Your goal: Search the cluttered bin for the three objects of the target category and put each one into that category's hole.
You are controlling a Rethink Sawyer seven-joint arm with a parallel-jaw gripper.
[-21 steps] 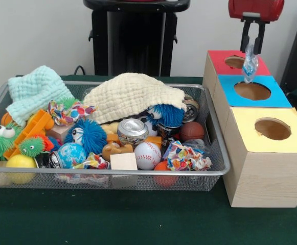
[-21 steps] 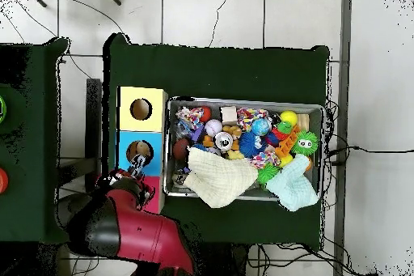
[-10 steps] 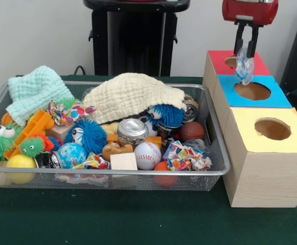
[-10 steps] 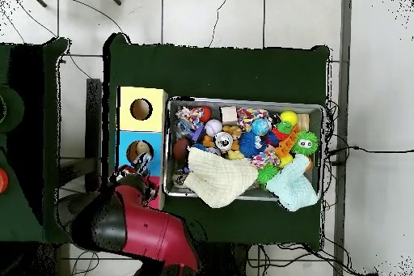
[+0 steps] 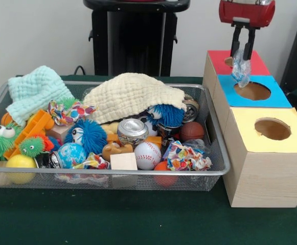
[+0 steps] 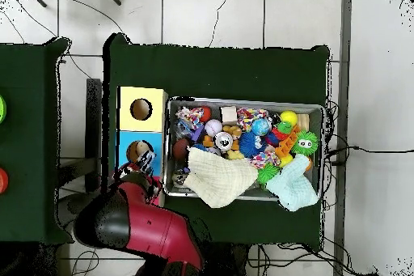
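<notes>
1. Front view: gripper (image 5: 242,50) pinches a crumpled clear plastic wrapper (image 5: 240,70); it hangs over the seam between the red box (image 5: 217,57) and the blue box (image 5: 278,99), not inside either hole.
2. Yellow box (image 5: 250,133) sits nearest the camera; its hole looks empty.
3. Wire bin (image 5: 215,138) on the green worktop (image 5: 138,219) holds two cloths, fuzzy balls, a baseball (image 5: 147,154), a can (image 5: 132,131), a wood block (image 5: 123,161) and candy-print wrappers.
4. Overhead view: arm (image 6: 145,232) covers the red box; yellow box (image 6: 141,109) and blue box (image 6: 125,145) holes visible beside the bin (image 6: 242,103). Gripper grip can't be made out here.
</notes>
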